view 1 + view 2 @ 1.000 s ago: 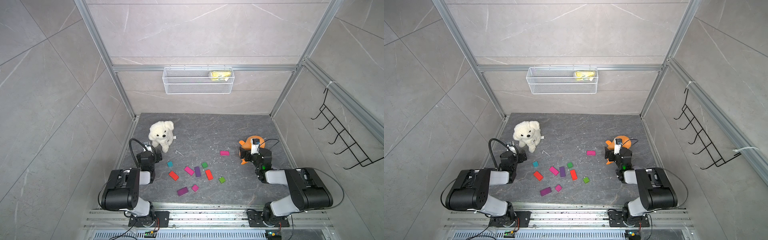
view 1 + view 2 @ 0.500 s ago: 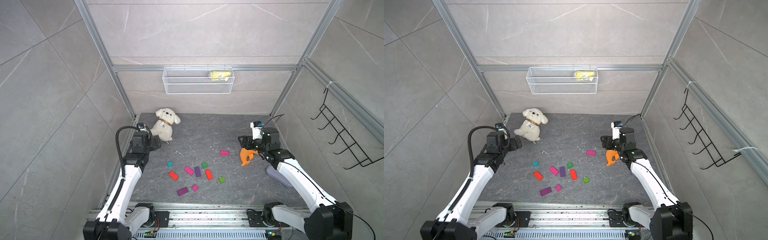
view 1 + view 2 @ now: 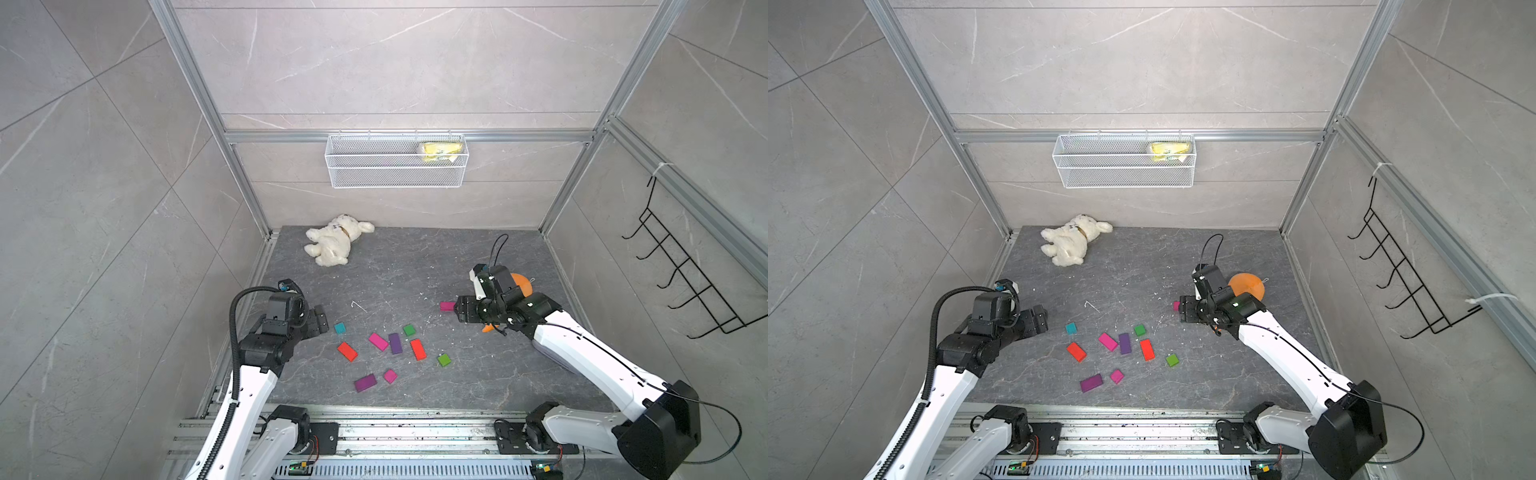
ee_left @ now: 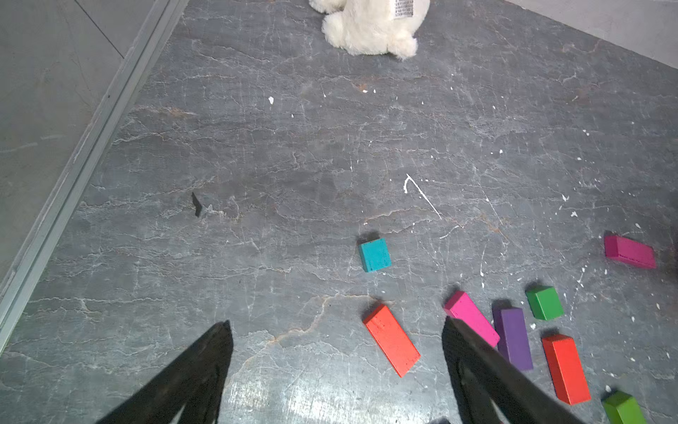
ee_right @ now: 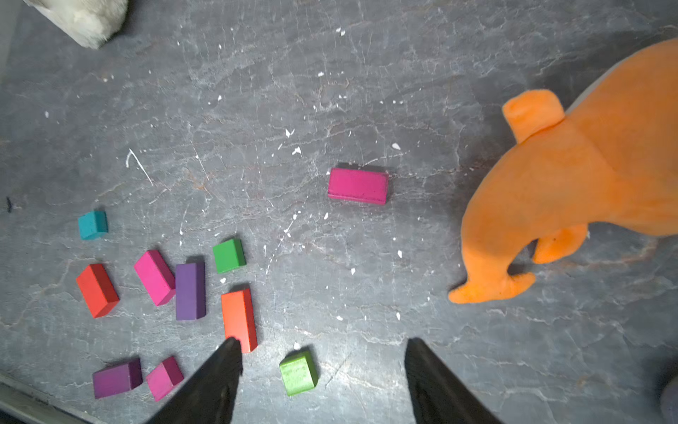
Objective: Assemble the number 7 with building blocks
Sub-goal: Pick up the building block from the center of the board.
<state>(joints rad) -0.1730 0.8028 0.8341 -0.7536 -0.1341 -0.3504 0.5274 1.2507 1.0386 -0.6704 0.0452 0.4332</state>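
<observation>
**Ten blocks loose, no 7 yet**

Two robot arms hang over the dark grey stone-look table (image 3: 415,266), the job plainly not begun; the small flat painted building blocks (image 3: 395,343) lie scattered toward the middle of the front edge, none joined, so the number 7 exists nowhere yet. The left gripper (image 4: 335,326) hovers by the left edge, jaws wide apart and empty; the right gripper (image 5: 323,343) hovers nearer the right edge, jaws parted and empty too, just beside a lone magenta rectangular block (image 3: 447,306) lying apart from the rest; that looks the likely first pick. The arms flank the scatter, seemingly to share it.

The count: two red rectangles (image 3: 347,351), two magenta rectangles (image 3: 378,341), two purple rectangles (image 3: 365,382); two green squares (image 3: 409,330), one teal square (image 3: 340,328), one pink square (image 3: 390,376); ten in all. One fluffy white plush dog (image 3: 334,245) lies near the back left corner; one orange plush toy (image 3: 521,284) sits by the right edge; both are clear of the building space, probably mere distractions.
</observation>
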